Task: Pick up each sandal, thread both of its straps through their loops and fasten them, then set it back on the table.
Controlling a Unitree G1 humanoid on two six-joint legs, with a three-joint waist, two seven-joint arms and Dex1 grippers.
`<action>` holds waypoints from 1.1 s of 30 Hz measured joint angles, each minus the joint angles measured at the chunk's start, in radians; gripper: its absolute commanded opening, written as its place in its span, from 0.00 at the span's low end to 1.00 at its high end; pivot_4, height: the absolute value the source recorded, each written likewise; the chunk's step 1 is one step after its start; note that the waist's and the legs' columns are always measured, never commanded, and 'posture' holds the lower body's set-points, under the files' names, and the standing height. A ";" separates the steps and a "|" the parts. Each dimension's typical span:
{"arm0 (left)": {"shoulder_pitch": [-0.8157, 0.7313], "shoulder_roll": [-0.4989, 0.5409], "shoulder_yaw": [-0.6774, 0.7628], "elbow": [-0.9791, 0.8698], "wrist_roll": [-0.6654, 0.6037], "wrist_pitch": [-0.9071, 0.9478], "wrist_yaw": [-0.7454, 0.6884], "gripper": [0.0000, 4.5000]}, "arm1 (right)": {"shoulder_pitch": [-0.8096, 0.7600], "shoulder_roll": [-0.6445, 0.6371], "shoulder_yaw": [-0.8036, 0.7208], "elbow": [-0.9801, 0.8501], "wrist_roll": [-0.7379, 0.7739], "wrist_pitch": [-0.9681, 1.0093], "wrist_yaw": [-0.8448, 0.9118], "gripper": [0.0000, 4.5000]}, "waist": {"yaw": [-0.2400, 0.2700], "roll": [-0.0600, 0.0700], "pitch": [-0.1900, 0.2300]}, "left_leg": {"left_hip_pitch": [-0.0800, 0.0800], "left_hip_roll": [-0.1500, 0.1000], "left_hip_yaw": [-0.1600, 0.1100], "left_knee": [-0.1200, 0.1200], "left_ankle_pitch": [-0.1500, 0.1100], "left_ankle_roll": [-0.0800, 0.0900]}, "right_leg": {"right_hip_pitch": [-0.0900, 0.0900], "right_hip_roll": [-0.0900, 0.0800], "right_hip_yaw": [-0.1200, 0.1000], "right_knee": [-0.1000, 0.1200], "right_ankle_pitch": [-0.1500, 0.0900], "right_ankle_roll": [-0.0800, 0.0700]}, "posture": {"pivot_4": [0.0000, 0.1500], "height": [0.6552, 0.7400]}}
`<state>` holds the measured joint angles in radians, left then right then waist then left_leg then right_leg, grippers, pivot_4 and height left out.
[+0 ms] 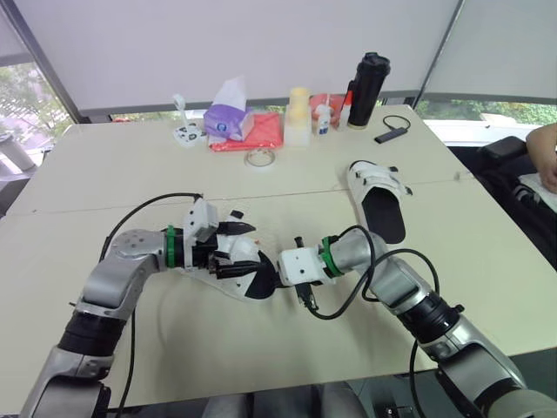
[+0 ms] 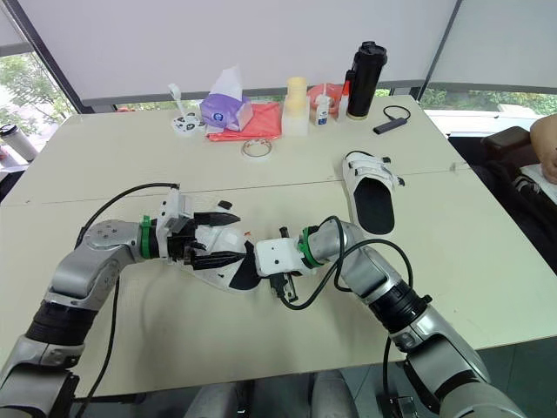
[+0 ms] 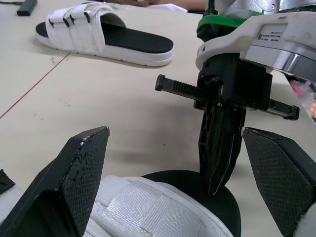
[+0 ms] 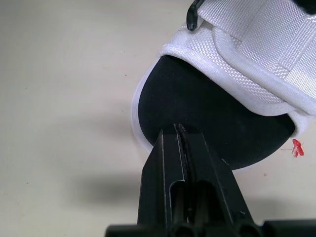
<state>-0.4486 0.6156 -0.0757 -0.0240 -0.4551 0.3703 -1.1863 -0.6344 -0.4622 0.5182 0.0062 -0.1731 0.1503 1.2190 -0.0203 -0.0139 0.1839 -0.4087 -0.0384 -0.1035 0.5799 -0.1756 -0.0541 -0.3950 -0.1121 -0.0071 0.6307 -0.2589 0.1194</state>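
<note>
Nearest to us lies the near sandal (image 4: 207, 108), resting on the table (image 1: 130, 174) between our two grippers, and we judge it to be the one in work. Our left gripper (image 2: 235, 235) is spread wide, its fingers (image 3: 74, 177) straddling the white upper without pinching it. Our right gripper (image 4: 178, 129) has its fingers pressed together into one blade, tip down on the black footbed at the toe, gripping nothing. Whether this sandal's straps are through their loops we cannot tell: the webbing lies overlapped, but the loops are mostly hidden. Well apart on our right, the second sandal (image 1: 376, 181) sits flat with both straps passed through black loops and folded down, so we take it as finished. Half the job looks done. What remains is fastening or checking the near sandal's straps.
</note>
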 measured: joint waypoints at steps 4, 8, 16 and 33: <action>-0.076 0.046 -0.012 0.061 -0.002 0.013 -0.092 0.99 | -0.001 0.002 0.002 0.003 -0.001 -0.005 -0.004 0.00 | 0.000 0.000 0.000 | 0.000 0.000 0.000 0.000 0.000 0.000 | 0.000 0.000 0.000 0.000 0.000 0.000 | 1.00 1.00; -0.110 0.086 -0.019 0.105 -0.004 0.013 -0.197 0.99 | -0.002 0.002 0.005 0.003 0.000 -0.005 -0.006 0.00 | -0.001 0.000 0.000 | 0.000 0.000 0.000 0.000 0.000 0.000 | 0.000 0.000 0.000 0.000 0.000 0.000 | 1.00 1.00; -0.163 0.107 -0.029 0.178 0.010 -0.006 -0.306 0.99 | -0.002 0.003 0.007 0.003 0.000 -0.006 -0.014 0.00 | 0.000 0.000 0.000 | 0.000 0.000 0.000 0.000 0.000 0.000 | 0.000 0.000 0.000 0.000 0.000 0.000 | 1.00 1.00; -0.196 0.053 -0.028 0.226 0.010 -0.004 -0.273 0.82 | -0.002 0.003 0.011 0.003 0.000 -0.008 -0.026 0.00 | 0.000 0.000 0.000 | 0.000 0.000 0.000 0.000 0.000 0.000 | 0.000 0.001 0.000 0.001 0.001 0.003 | 1.00 1.00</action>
<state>-0.6450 0.6689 -0.1033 0.2017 -0.4449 0.3662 -1.4589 -0.6360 -0.4596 0.5293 0.0093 -0.1736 0.1422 1.1926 -0.0203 -0.0144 0.1843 -0.4088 -0.0380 -0.1033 0.5800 -0.1755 -0.0540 -0.3952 -0.1116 -0.0072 0.6314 -0.2574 0.1223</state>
